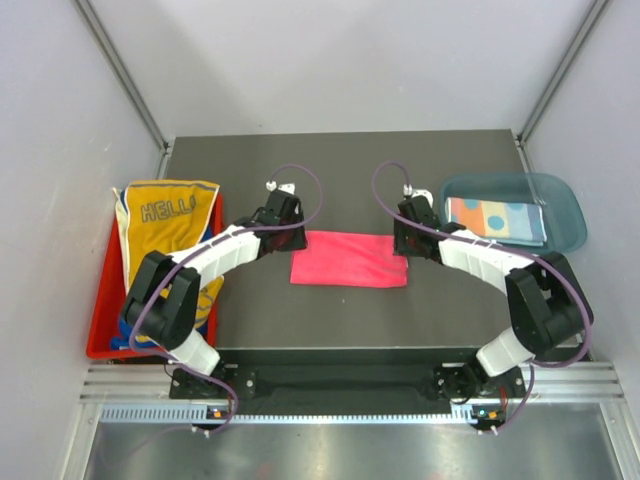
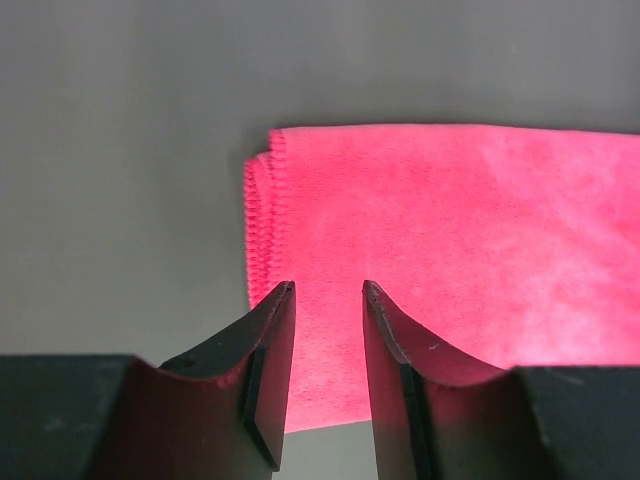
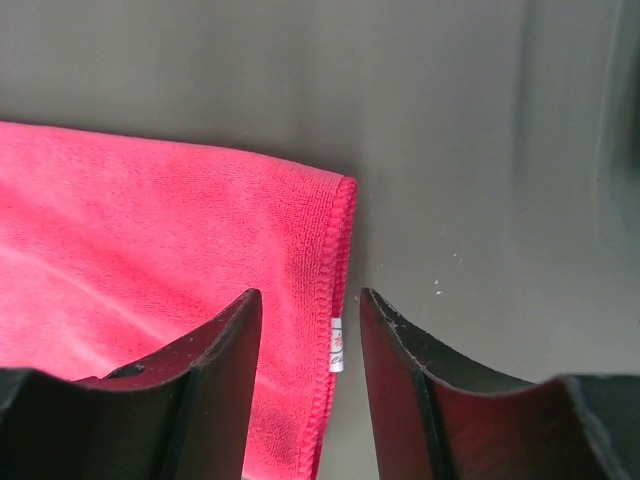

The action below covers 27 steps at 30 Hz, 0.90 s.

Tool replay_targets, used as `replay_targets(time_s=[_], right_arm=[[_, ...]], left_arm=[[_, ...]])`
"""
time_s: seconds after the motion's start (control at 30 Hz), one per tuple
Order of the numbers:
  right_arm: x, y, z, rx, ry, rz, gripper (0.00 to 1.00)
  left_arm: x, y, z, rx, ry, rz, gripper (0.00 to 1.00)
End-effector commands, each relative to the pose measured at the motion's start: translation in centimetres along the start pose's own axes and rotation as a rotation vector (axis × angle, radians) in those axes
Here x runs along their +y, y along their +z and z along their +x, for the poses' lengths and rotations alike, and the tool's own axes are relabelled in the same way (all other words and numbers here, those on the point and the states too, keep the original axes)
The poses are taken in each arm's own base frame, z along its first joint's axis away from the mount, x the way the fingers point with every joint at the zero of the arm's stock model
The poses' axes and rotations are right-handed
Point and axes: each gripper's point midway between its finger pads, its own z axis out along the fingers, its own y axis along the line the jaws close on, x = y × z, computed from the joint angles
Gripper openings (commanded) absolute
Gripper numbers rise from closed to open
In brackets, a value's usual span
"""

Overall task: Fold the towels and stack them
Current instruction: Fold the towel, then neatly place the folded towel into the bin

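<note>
Dark grey table (image 1: 340, 165) inside a white-walled enclosure, aluminium rail along the near edge, both arm bases bolted there. Hot pink towel (image 1: 350, 259) lies flat at the table's centre, folded into a long rectangle, long side running left to right, between the two arms. Left wrist view: the towel's left end shows several stacked stitched edges (image 2: 262, 215) (so more than one layer), corners roughly aligned. Left gripper (image 2: 328, 290) sits over that left end, jaws apart with pink cloth visible through the gap; nothing pinched between the fingers. Right gripper (image 3: 308, 295) is at the opposite end, jaws likewise parted, the gap straddling the towel's right hem; one finger is over cloth, the other over bare table. Small white label (image 3: 337, 350) hangs on that hem, just inside the gap (print too small to read). Whether either set of fingertips touches the cloth cannot be told from these views. Red tray (image 1: 103, 300) at the table's left edge holds the yellow "HELLO" towel (image 1: 165, 215), loosely spread and unfolded, partly hidden by the left arm. Translucent teal bin (image 1: 565, 215) at the far right holds the light blue dotted towel (image 1: 497, 218), folded and lying flat.
</note>
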Motion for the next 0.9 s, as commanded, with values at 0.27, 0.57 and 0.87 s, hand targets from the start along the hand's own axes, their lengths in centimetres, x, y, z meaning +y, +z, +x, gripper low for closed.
replay_targets(time_s=[0.27,0.57,0.87], right_arm=[[0.5,1.9,-2.5,-0.020,-0.007,-0.030,0.30],[-0.8,2.6,-4.4,-0.030,0.009,-0.007,0.13],[-1.3,2.2,-3.4,-0.015,0.008,-0.008,0.37]], left_arm=[[0.1,2.0,3.4,0.065,0.023,0.014,0.31],[1.8,2.9,5.4,0.100,0.019,-0.050,0.30],[1.0,2.1,4.3,0.082,0.024,-0.024,0.31]])
